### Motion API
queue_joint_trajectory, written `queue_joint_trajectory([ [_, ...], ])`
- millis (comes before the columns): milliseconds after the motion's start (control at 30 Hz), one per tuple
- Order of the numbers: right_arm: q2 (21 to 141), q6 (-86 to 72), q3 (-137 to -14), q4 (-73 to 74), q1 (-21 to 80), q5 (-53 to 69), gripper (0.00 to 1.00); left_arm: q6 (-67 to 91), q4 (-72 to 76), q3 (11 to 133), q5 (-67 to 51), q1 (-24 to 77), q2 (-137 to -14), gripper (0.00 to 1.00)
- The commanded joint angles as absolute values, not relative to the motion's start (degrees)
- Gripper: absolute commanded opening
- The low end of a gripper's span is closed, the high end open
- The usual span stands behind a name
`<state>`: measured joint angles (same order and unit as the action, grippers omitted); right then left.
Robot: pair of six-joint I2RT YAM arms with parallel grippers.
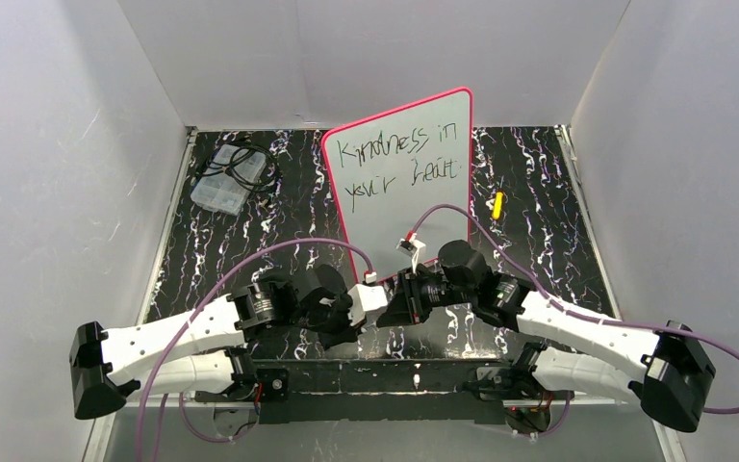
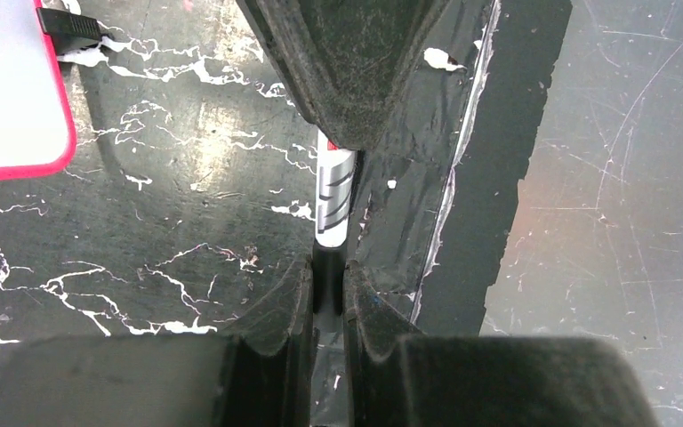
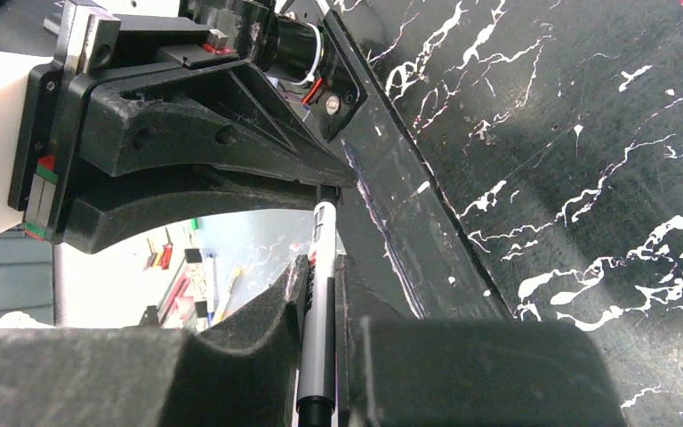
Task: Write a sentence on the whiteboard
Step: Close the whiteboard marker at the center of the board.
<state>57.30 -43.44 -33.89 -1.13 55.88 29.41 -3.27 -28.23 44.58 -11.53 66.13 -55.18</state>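
Both sets of jaws are clenched on the one marker (image 2: 333, 191): the left jaws on a black end, the right jaws on the grey barrel. They meet low over the counter (image 1: 250, 231) at its 6 o'clock edge. The whiteboard (image 1: 385, 217) stands just beyond at 12 o'clock, with the sentence (image 1: 399, 159) across it. If you pull off-axis or release one side early, the marker may drop over the near edge. A wide swing could knock the board or smear the letters.

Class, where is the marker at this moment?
In the wrist views the marker is gripped between the left hand and right hand, low over the table's near middle, in front of the whiteboard.
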Motion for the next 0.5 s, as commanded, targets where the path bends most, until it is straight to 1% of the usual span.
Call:
queue_joint_trajectory([
  [0, 59.33, -46.26, -33.34, -8.07, 60.41, 33.14, 0.01, -4.01, -1.31, 48.40, -9.67, 65.92, -52.80, 0.00],
  [467, 60.31, -46.63, -34.46, -7.39, 62.30, 30.80, 0.01, -4.44, -1.55, 49.70, -11.88, 65.92, -53.96, 0.00],
])
